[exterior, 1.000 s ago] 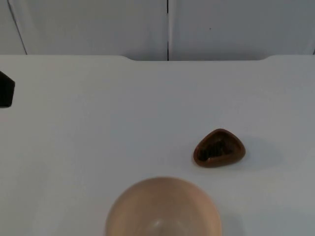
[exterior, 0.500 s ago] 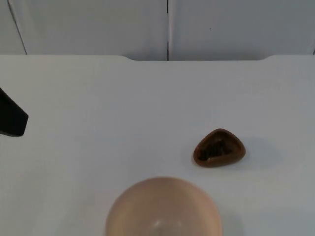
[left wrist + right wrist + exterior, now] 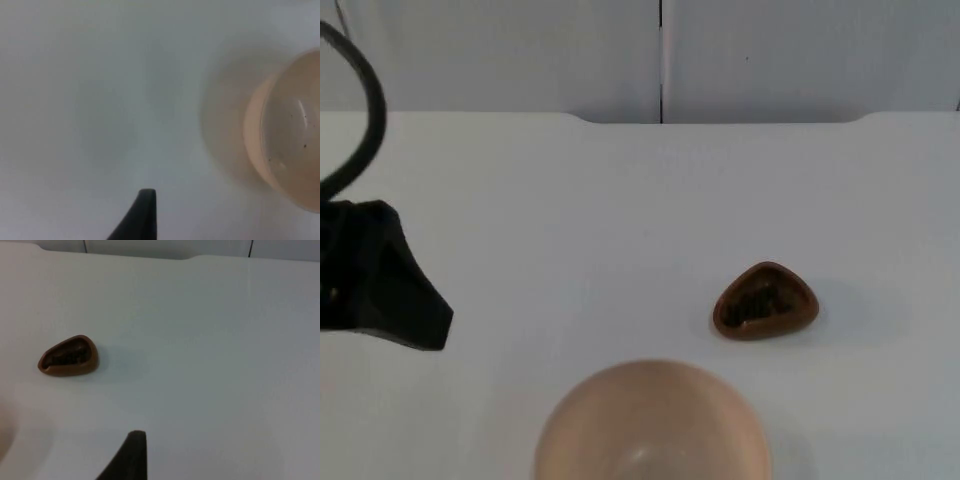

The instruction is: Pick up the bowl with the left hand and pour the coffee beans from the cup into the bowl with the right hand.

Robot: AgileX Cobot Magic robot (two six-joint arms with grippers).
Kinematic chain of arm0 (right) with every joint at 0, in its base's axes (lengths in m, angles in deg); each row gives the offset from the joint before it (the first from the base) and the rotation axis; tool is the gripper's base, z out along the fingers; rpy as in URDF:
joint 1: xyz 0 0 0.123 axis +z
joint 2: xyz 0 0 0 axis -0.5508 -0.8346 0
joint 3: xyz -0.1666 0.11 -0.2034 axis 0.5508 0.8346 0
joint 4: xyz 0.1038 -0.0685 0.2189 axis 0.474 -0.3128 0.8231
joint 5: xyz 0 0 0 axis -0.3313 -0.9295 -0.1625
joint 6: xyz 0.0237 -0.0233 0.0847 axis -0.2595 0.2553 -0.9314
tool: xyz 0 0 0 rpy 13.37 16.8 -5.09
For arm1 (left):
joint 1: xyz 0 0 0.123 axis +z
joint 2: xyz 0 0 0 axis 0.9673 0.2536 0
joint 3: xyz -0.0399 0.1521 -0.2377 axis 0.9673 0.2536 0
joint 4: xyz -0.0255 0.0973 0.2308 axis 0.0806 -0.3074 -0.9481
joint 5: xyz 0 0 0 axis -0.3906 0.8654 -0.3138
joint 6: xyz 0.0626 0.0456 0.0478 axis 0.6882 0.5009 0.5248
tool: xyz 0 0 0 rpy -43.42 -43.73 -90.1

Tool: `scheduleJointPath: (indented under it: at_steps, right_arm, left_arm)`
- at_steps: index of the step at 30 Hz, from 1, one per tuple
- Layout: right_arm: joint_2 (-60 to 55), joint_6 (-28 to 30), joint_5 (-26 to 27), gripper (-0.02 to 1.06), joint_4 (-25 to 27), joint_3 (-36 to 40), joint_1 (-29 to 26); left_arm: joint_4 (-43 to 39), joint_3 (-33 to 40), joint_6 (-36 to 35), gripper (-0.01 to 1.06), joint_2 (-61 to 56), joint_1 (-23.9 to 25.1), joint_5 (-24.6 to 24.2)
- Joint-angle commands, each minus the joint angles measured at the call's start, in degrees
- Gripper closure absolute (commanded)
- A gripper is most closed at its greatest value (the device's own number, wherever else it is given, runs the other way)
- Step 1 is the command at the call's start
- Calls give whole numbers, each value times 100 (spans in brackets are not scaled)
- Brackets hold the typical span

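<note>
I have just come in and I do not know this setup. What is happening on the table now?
The left gripper is above the table, to the left of the bowl, and does not touch it. The bowl stands near the front edge and looks empty. The cup, brown with dark coffee beans inside, stands apart from the bowl, behind it and to the right. The right arm waits; from its wrist view the cup stands untouched. Nothing is lifted or poured yet.

A pale beige round bowl (image 3: 652, 425) with a lighter cream inner rim sits on the plain white surface (image 3: 620, 200). The small reddish-brown rounded-triangular cup (image 3: 765, 301) holds dark brown coffee beans (image 3: 760, 304). The left claw (image 3: 390, 300) is matte black.
</note>
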Motion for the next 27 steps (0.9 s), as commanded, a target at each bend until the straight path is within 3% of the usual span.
scheduleJointPath:
  at_steps: [1,10,14,27]
  right_arm:
    - [20,59,42,-1,-39,1,-20]
    - [20,59,42,-1,-39,1,-20]
    - [20,59,42,-1,-39,1,-20]
    - [20,72,42,-1,-39,1,-20]
  left_arm:
    - [-55,18,-167,9,230,-227,175]
    - [-65,18,-315,9,1076,-653,604]
    - [-63,18,-514,9,1614,-1127,1038]
    - [264,18,-701,9,2584,-1651,2004]
